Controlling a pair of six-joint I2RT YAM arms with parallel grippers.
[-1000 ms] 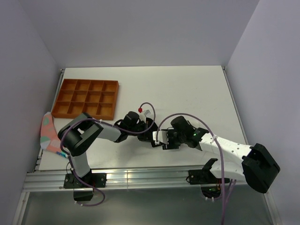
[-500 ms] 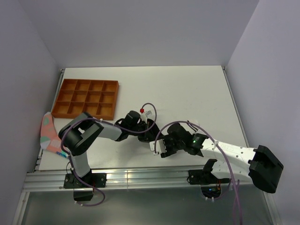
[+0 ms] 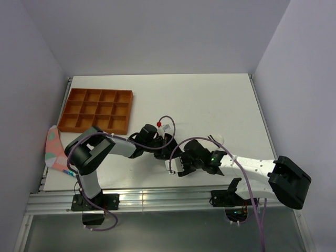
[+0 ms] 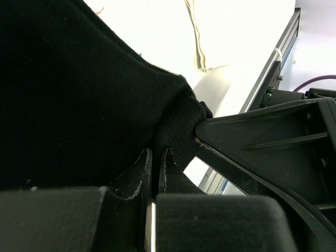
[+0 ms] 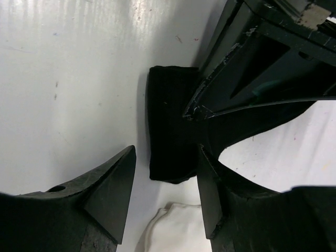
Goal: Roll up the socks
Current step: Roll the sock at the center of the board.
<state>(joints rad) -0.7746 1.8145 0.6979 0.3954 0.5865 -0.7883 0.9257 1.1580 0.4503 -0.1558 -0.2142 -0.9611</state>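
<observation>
Rolling of the black sock point(image 4: 79, 105) is judged to be in hand. The left hand point(image 4: 156, 160) is clamped together on a fold of it, low on the tabletop point(image 5: 68, 79). The bundled end lies between the parted fingers of the right hand point(image 5: 165, 157), ungripped. The white sock point(image 5: 173, 228) is seen just beside. Next, closing on the bundle is called for, squarely, so nothing unrolls.

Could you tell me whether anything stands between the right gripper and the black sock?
Nothing visible does: the black sock lies between the fingers of the open right gripper. The left gripper, shut on the sock, crowds one side, and the white sock lies nearer the palm.
</observation>
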